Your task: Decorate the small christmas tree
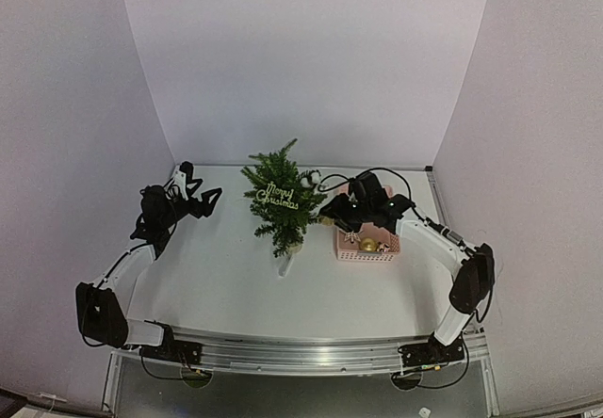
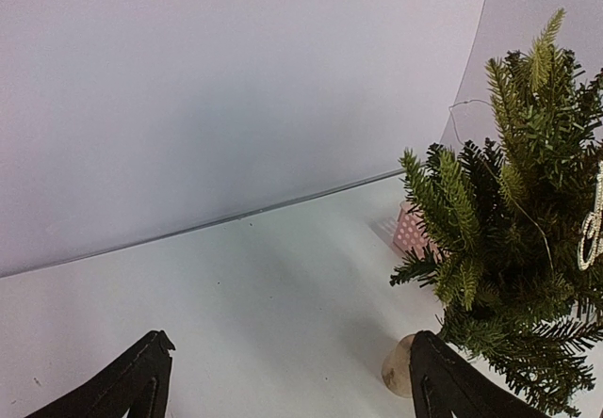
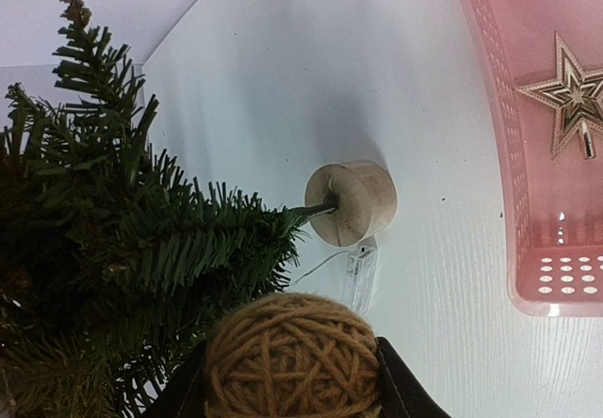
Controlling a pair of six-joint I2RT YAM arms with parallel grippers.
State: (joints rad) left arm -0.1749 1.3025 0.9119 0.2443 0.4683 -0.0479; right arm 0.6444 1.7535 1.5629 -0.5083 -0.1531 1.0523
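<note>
The small christmas tree (image 1: 283, 230) stood upright at the middle of the tabletop (image 1: 226, 286), trunk vertical and tip up, with a white script sign (image 1: 278, 195) across its branches. Left of the tree the left tool (image 2: 287, 371) hung with its fingers spread wide. Right of the tree the right tool (image 3: 292, 394) clamped a twine ball (image 3: 292, 347), plain only in the right wrist view.

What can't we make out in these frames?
Pink basket contents: top view, right arm covers most; right wrist shows only a corner with a star.
Right claw fingertips: right wrist, twine ball and bottom edge hide them.
Sign on the small christmas tree: left wrist, cut by right edge.
Clear tag by the tree base: right wrist, too small to identify.
</note>
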